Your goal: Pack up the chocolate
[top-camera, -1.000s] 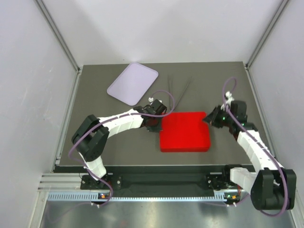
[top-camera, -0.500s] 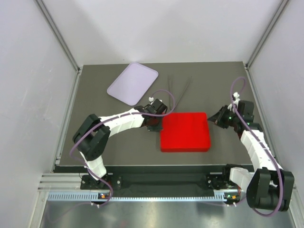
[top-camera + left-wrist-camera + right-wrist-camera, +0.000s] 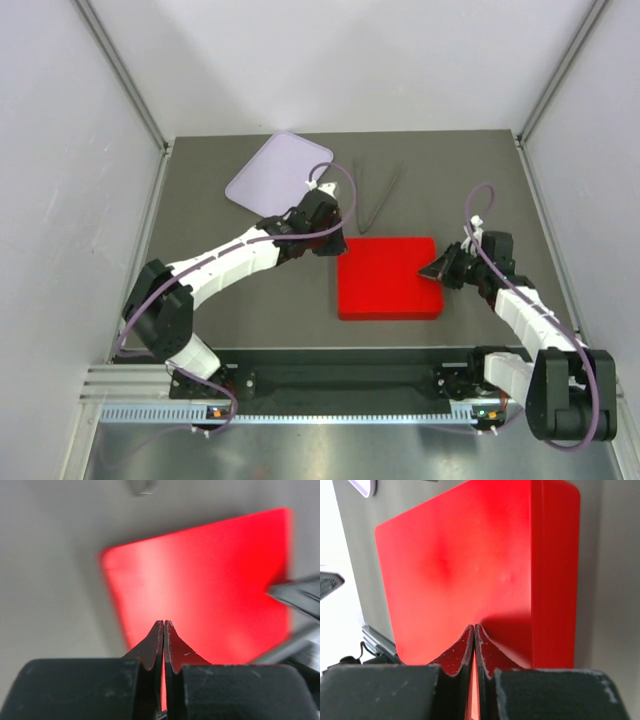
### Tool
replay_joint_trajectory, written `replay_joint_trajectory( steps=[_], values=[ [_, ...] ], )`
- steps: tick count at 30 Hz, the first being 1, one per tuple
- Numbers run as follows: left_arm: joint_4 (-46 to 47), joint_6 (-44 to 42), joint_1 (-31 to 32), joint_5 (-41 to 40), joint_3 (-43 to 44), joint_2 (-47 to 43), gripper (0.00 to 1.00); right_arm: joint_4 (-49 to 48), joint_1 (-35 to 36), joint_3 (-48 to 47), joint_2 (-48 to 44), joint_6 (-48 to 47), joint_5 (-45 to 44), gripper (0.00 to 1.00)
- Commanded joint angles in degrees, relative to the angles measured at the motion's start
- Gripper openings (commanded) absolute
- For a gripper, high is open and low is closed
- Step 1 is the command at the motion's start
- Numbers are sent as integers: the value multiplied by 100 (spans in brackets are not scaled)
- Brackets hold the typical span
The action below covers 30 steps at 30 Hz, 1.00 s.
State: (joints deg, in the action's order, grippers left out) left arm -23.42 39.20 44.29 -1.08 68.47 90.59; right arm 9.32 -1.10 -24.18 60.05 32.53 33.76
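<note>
No chocolate shows in any view. A closed red box (image 3: 389, 277) lies flat at the table's middle, and its lid fills the left wrist view (image 3: 200, 580) and the right wrist view (image 3: 470, 565). My left gripper (image 3: 338, 243) is shut and empty (image 3: 163, 622), just above the box's far-left corner. My right gripper (image 3: 426, 272) is shut and empty (image 3: 474, 626), with its tips over the lid by the box's right edge. It also shows as a dark blur at the right of the left wrist view (image 3: 295, 595).
A lavender tray (image 3: 277, 175) lies at the far left, with its corner in the right wrist view (image 3: 362, 486). Thin metal tongs (image 3: 375, 195) lie behind the box. White walls close in the table on three sides.
My left arm has stretched out and its wrist has moved toward the far side, near the tray. My right gripper pulled right, then came in left onto the box's right edge.
</note>
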Motion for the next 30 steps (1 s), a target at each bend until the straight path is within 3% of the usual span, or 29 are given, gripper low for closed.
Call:
replay_joint_trajectory(
  steps=[1, 8, 13, 19, 22, 23, 26, 30],
  values=[
    [1686, 394, 9, 1065, -709, 11, 0, 245, 188, -84, 210, -230, -888, 0],
    [1385, 448, -17, 557, -870, 978, 0, 1449, 681, -1562, -416, -405, -1390, 0],
    [1411, 571, -79, 733, -967, 656, 0, 546, 726, -1458, -91, -538, -976, 4],
    [778, 430, -87, 328, -738, 328, 0, -753, 717, -1027, 1358, -327, -1108, 2],
    [795, 509, -123, 328, -914, 250, 0, -748, 708, -1255, 2299, -362, -627, 1],
    [795, 510, -140, 328, -931, 223, 0, -782, 734, -1308, 2300, -205, -155, 1],
    [558, 404, -149, 267, -696, 47, 0, 135, 1076, -1973, 1250, -247, -727, 1],
    [181, -42, -149, 468, -126, -487, 0, 1254, 1112, -2791, 668, -458, -923, 3]
  ],
)
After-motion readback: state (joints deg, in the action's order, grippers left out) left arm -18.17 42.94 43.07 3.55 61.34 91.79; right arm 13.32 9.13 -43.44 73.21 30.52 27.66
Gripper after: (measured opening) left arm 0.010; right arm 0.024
